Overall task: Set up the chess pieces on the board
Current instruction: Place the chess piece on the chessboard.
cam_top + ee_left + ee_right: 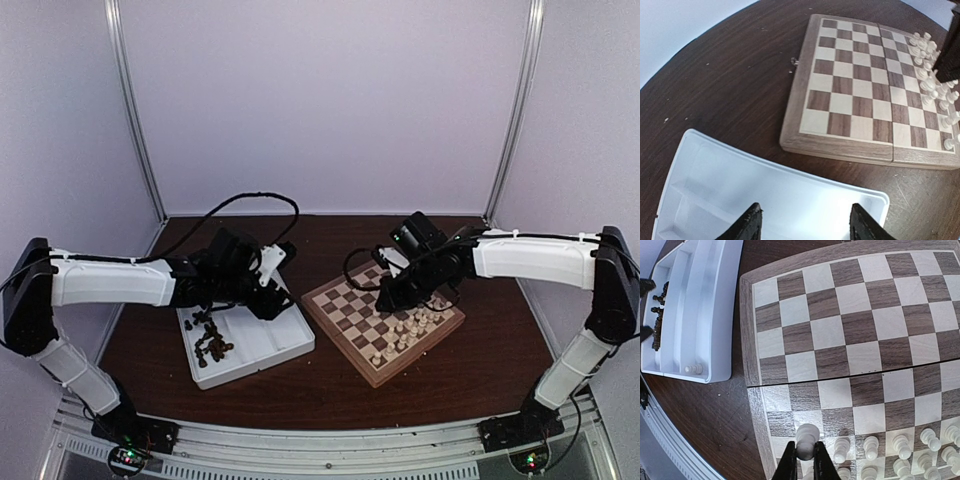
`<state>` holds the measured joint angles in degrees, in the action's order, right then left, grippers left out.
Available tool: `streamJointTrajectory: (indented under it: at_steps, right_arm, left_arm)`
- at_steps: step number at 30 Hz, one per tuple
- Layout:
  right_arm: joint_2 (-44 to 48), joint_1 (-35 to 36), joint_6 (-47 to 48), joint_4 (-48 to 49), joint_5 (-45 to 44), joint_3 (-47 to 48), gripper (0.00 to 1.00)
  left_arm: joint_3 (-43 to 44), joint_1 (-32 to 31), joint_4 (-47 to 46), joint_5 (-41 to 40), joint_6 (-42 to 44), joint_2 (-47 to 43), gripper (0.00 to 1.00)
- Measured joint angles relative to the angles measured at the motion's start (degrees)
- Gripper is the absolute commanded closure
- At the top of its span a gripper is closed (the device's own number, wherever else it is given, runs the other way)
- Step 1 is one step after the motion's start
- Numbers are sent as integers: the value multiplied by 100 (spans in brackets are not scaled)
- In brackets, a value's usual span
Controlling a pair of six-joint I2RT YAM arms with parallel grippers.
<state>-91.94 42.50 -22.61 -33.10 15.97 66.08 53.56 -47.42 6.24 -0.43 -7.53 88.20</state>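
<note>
The right claw [804, 449] is clamped on a white piece [807, 434] at the board [850, 325] edge. The left claw [805, 216] stands apart, empty, over the tray [715, 165].

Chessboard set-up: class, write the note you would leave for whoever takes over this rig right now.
Left gripper: open, empty, over the white tray.
Right gripper: shut on a cream piece at a corner of the board.
Done: cream pieces stand in two rows along one edge.
Left: dark pieces all lie in the tray, plus one spare cream piece; the board's opposite side is bare.
</note>
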Motion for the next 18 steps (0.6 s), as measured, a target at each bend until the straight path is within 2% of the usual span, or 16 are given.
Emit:
streamJointTrajectory:
  at_steps: [4, 18]
  right_arm:
    - [-4, 192, 142, -116, -216, 4, 100]
    - [-678, 833, 501, -289, -1161, 173, 99]
  left_arm:
    - [-101, 271, 63, -28, -221, -275, 40]
    - [-107, 269, 439, -446, -542, -315, 40]
